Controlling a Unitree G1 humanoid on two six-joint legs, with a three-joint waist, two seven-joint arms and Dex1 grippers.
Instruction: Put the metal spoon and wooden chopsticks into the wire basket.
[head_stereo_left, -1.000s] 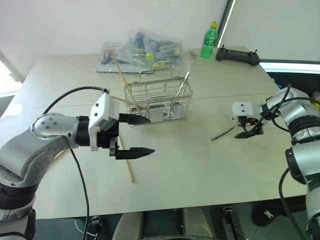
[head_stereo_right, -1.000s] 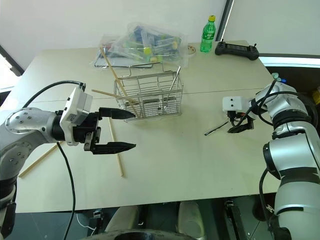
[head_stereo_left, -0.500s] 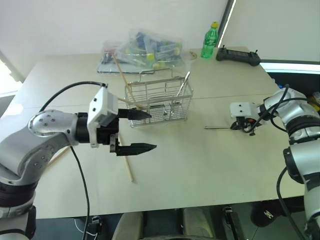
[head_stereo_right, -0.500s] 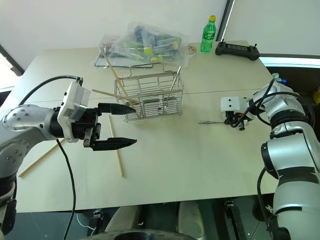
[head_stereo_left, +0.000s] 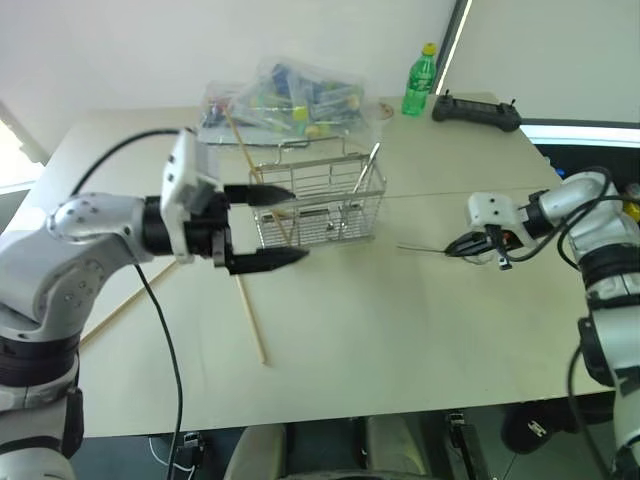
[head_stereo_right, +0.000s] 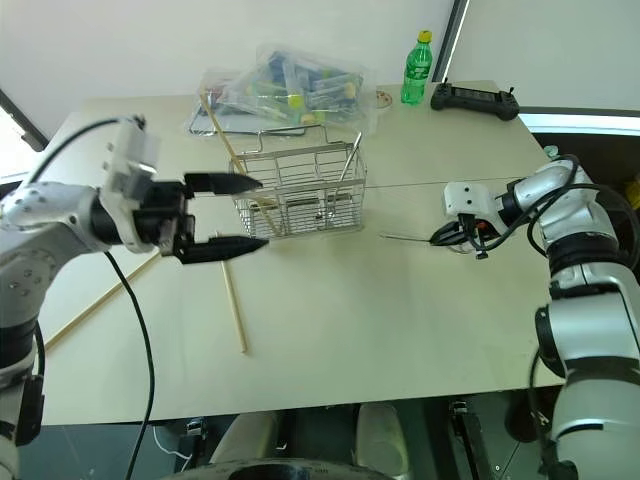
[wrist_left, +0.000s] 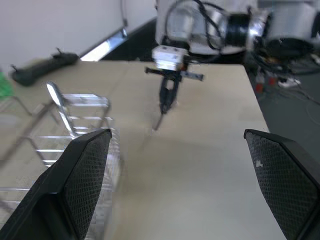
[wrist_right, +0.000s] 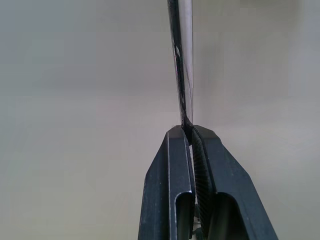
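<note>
Right of the wire basket, right pincer grips metal spoon.

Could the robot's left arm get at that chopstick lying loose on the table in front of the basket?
Probably yes. The left end effector is open and hovers well above the wooden chopstick, with bare table around it; the wire basket stands behind, not between.
</note>
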